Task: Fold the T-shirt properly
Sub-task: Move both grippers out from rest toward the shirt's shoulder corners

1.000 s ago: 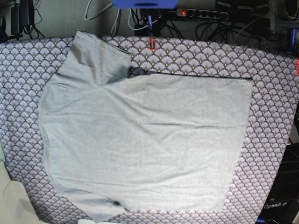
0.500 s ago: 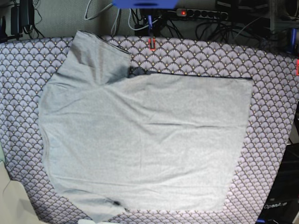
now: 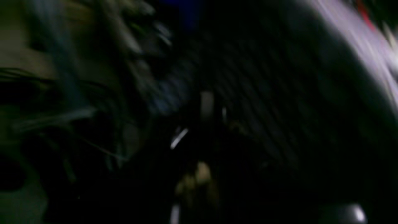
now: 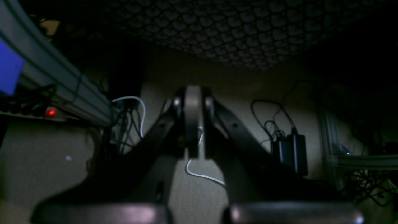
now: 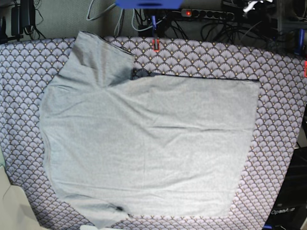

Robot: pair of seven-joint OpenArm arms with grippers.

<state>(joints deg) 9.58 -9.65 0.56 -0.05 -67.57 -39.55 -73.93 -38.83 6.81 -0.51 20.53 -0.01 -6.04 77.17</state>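
Observation:
The light grey T-shirt point(image 5: 153, 143) lies spread flat on the scallop-patterned cloth point(image 5: 278, 96). One sleeve point(image 5: 100, 57) points to the far left and the other point(image 5: 103, 215) lies at the near left edge. Neither gripper shows over the table in the base view. In the right wrist view my right gripper point(image 4: 192, 124) is shut and empty, below the table's patterned edge point(image 4: 236, 31) and facing the floor. The left wrist view is dark and motion-blurred; the left gripper cannot be made out, and a pale purple strip of cloth point(image 3: 367, 46), darker patterned cloth, rails and cables show.
Behind the table run a power strip with a red light point(image 5: 206, 13) and tangled cables. A red marker point(image 5: 156, 44) stands at the far edge. The right wrist view shows an aluminium rail point(image 4: 56, 77) and black power adaptors point(image 4: 292, 152).
The T-shirt has not moved. A small pale blur has appeared at the top right of the base view, behind the table.

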